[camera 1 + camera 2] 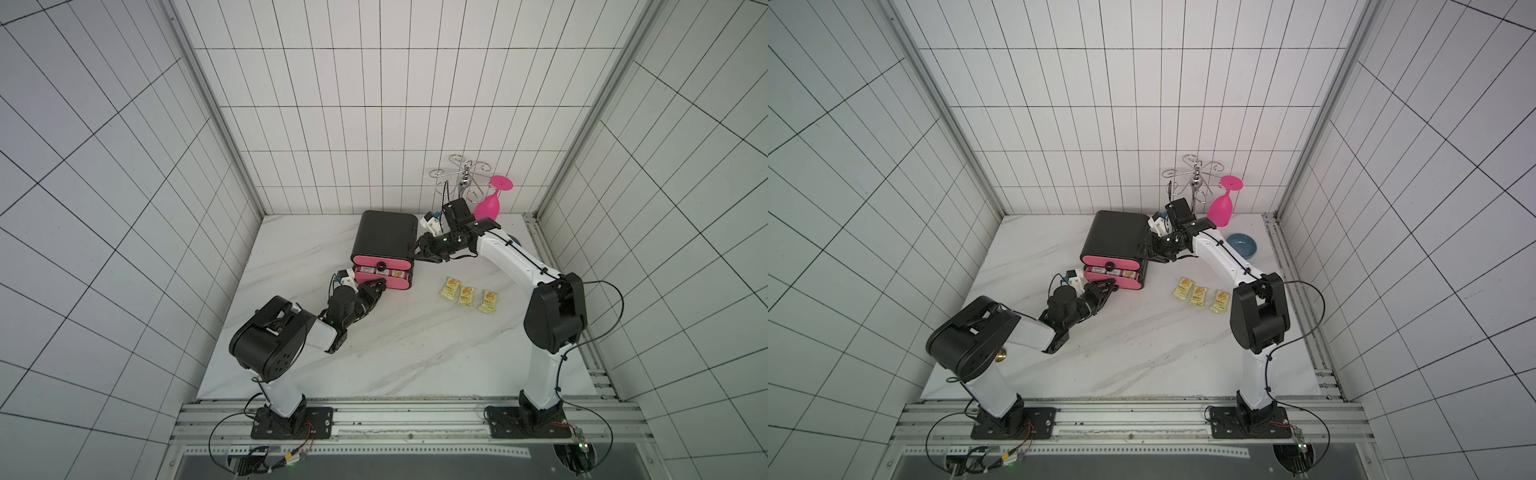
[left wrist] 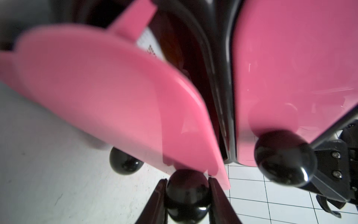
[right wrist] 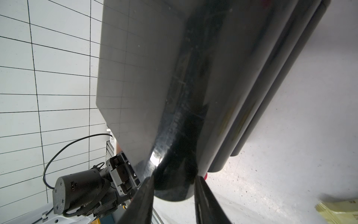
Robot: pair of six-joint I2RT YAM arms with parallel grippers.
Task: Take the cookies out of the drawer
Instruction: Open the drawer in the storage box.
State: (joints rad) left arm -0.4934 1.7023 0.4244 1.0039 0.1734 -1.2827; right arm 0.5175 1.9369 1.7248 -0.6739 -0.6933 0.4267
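Robot arms at a black drawer cabinet [image 1: 384, 235] on the marble counter [image 1: 395, 353]. The cabinet's lower pink drawer [image 1: 395, 284] stands partly drawn out, and cookies [image 1: 398, 273] show in a row just behind its front. The left pincer [image 1: 379, 286] is clamped on that drawer's black knob [image 2: 187, 192], one finger on each side. The right pincer [image 1: 417, 254] grips the cabinet's rounded side edge at the front corner on the right arm's side. Three yellow cookie packets [image 1: 466, 295] lie flat in a row on the counter near that side of the cabinet, clear of it. Behind the cabinet on the same side, a pink glass [image 1: 490, 205] hangs upside down from a chrome rack [image 1: 463, 174].
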